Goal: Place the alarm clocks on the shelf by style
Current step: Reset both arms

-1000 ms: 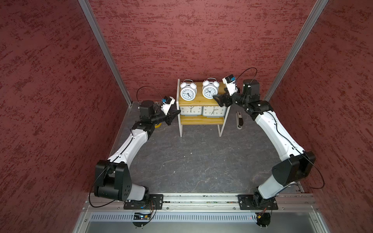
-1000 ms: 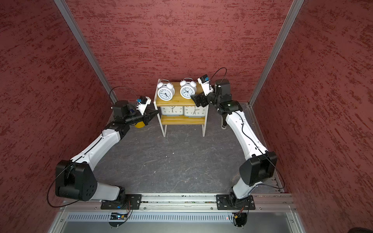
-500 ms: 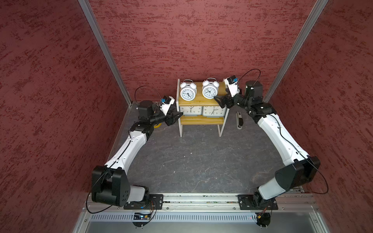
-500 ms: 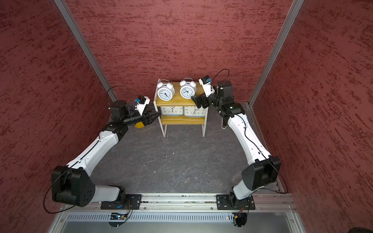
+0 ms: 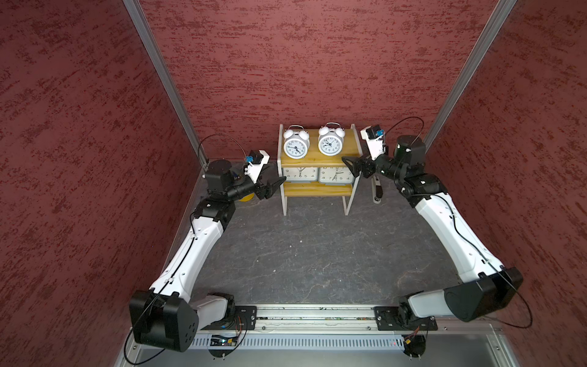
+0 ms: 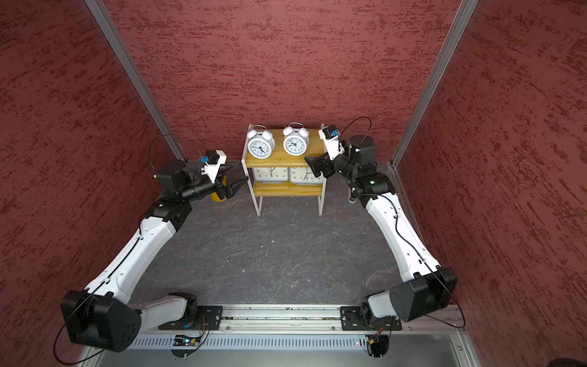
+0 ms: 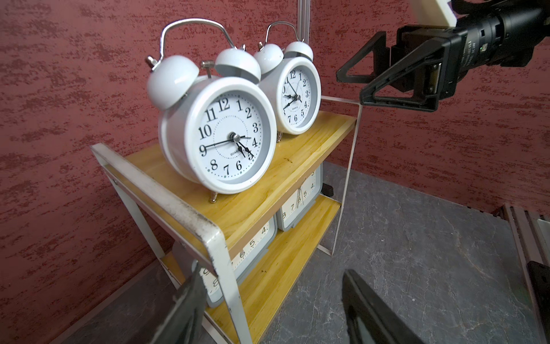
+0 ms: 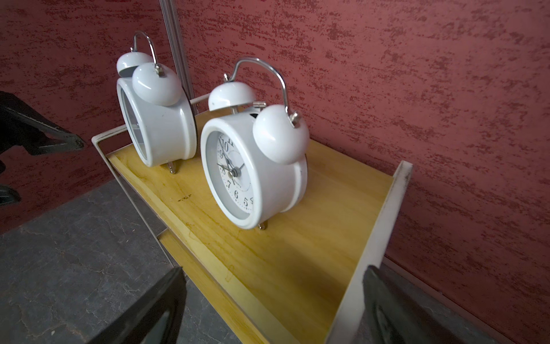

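At twelve o'clock the shelf (image 5: 317, 189) holds the white twin-bell clocks (image 5: 296, 146) on top, the grey clocks (image 5: 300, 174) below; the left claw (image 5: 275, 187), at its nine o'clock, has just opened empty like the released right claw (image 5: 349, 166) at three, so sorting looks finished.

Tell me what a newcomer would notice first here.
Two small round white twin-bell alarm clocks stand side by side on the top board of a small yellowish-wood, white-framed shelf, two grey rounded-rectangular clocks beneath. The left gripper and right gripper, both open and empty, flank the shelf.
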Controlling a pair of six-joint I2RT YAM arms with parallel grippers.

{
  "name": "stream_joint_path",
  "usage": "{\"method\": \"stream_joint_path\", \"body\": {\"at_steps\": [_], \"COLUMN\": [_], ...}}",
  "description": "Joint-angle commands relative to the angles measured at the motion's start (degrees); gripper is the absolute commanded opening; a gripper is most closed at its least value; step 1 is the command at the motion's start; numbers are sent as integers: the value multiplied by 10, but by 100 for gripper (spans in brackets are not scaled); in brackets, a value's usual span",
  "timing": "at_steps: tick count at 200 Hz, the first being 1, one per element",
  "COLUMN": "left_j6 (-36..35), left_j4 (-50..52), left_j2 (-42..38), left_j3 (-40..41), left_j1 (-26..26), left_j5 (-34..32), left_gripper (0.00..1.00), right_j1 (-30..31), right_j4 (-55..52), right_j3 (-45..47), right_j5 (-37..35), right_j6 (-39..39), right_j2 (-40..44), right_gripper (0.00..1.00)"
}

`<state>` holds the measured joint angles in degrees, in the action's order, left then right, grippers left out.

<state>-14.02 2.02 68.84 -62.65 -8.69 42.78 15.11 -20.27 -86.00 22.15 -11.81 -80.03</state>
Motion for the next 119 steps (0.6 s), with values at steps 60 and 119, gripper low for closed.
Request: {"method": "stream_joint_path", "body": {"at_steps": [60, 119], "left_j6": [24, 108], "left_j4": [-44, -205], "left_j2": [-68, -118], "left_j3": [72, 225], "left_j1": [-1, -1], "left_j5": [-99, -373], "left_gripper": [86, 100], "right_j1": [-4, -7], "right_j4": [214, 354], "right_j3": [243, 422], "right_j5": [-133, -411], "right_j6": [68, 155], "right_j2": [131, 165], "right_gripper": [95, 98]}}
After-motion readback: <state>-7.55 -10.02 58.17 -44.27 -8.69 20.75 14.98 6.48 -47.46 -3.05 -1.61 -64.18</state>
